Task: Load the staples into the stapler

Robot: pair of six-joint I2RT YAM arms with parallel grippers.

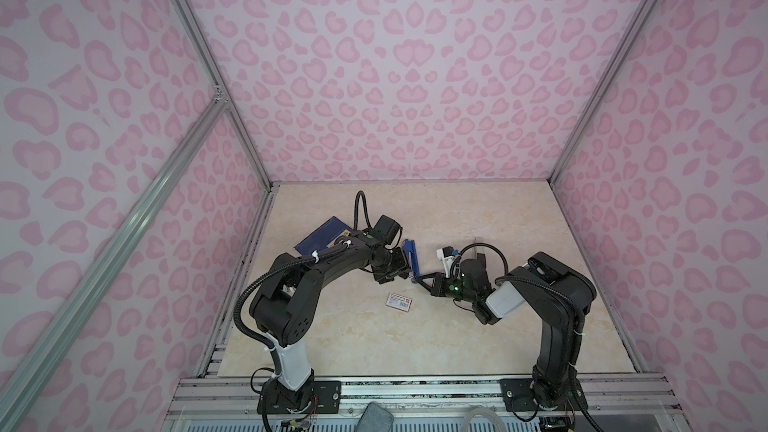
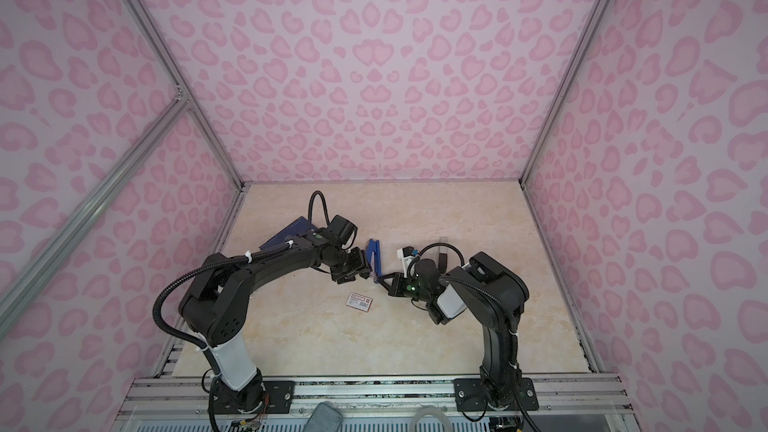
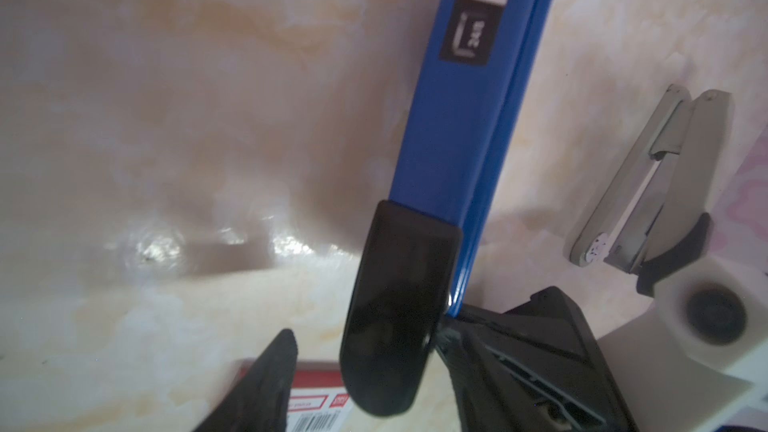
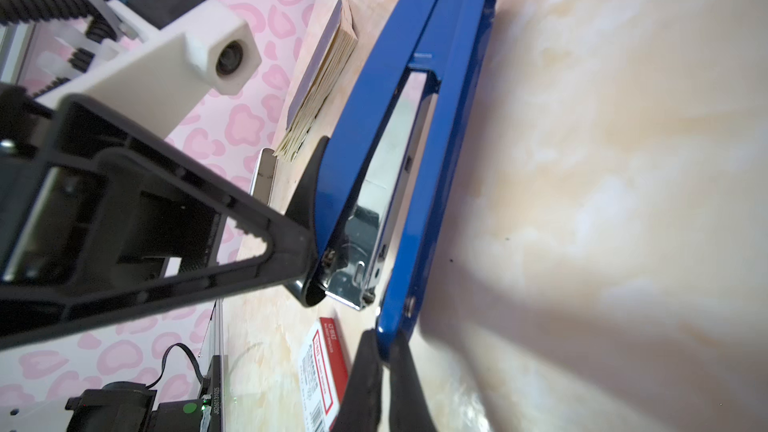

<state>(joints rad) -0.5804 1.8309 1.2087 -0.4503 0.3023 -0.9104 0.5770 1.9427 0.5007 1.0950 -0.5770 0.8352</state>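
Note:
The blue stapler [image 1: 410, 255] [image 2: 375, 255] lies mid-table, hinged apart in a narrow V with its silver magazine [image 4: 390, 168] showing. My right gripper [image 4: 388, 342] [image 1: 417, 280] is shut on the end of the stapler's blue base. My left gripper [image 3: 374, 334] [image 1: 405, 274] is open, and the stapler's black top cap [image 3: 395, 317] sits between its fingers, one finger touching it. The staples' white sleeve [image 1: 400, 301] [image 2: 360, 300] with red label and barcode lies flat just in front of both grippers. No staple strips show.
A dark blue booklet [image 1: 322, 238] [image 4: 328, 72] lies at the back left, partly under the left arm. A grey metal tool [image 3: 648, 184] [image 1: 478, 245] lies behind the right wrist. Pink patterned walls close in the table on three sides.

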